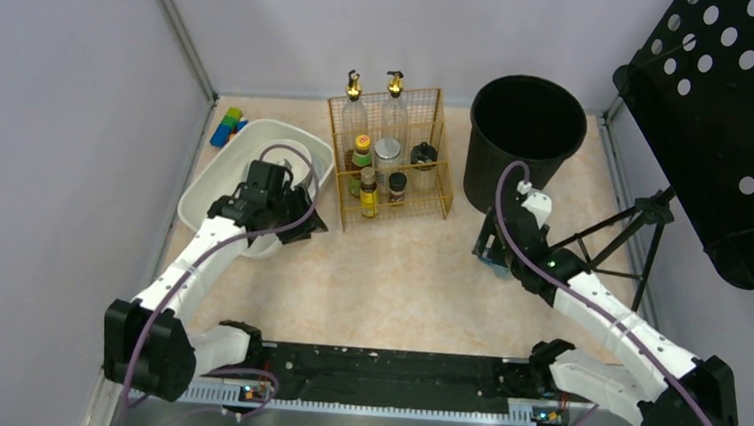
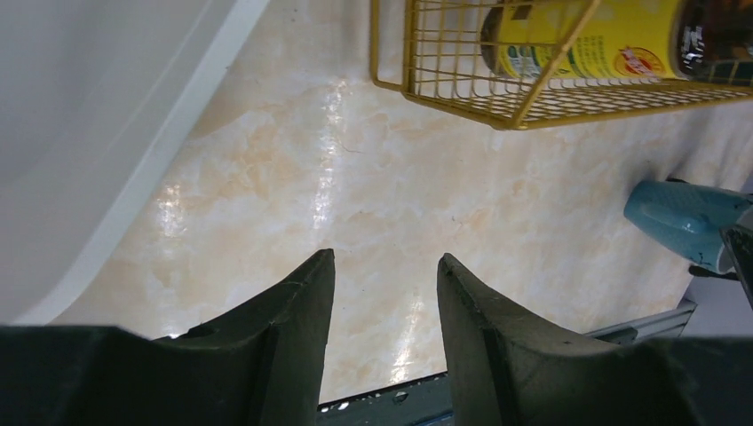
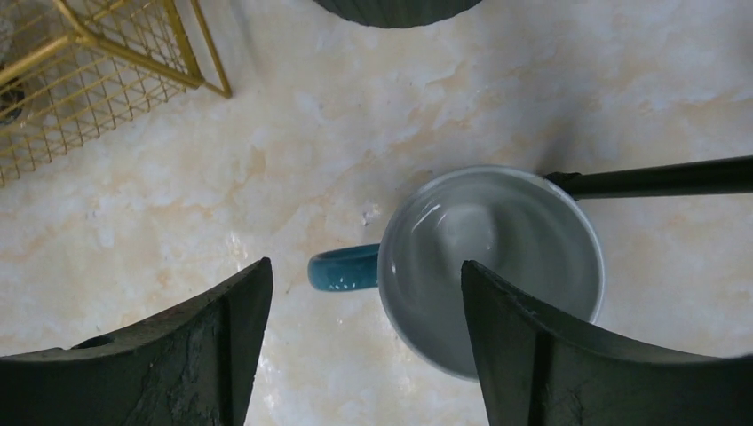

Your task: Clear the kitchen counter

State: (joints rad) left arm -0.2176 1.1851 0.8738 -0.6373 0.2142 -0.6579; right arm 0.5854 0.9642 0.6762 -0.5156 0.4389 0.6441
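Observation:
The kitchen counter [image 1: 399, 265] is beige with a marbled pattern. A teal mug [image 3: 493, 266] with a pale inside stands upright on it, handle [image 3: 344, 268] pointing left in the right wrist view. My right gripper [image 3: 366, 275] is open just above it, the handle and the mug's near rim between the fingers. From above, the right gripper [image 1: 491, 251] hides most of the mug [image 1: 497, 266]. My left gripper [image 1: 302, 223] is open and empty beside the white tub [image 1: 217, 177]. The left wrist view shows its jaws [image 2: 385, 257] over bare counter [image 2: 355, 177] and the mug [image 2: 688, 217] far right.
A gold wire rack [image 1: 389, 159] holds several bottles and jars. A black bin [image 1: 527, 133] stands behind the mug. A tripod leg [image 3: 657, 177] runs past the mug's far right side. Coloured blocks [image 1: 227, 127] lie behind the tub. A black perforated board [image 1: 730, 117] hangs at the upper right.

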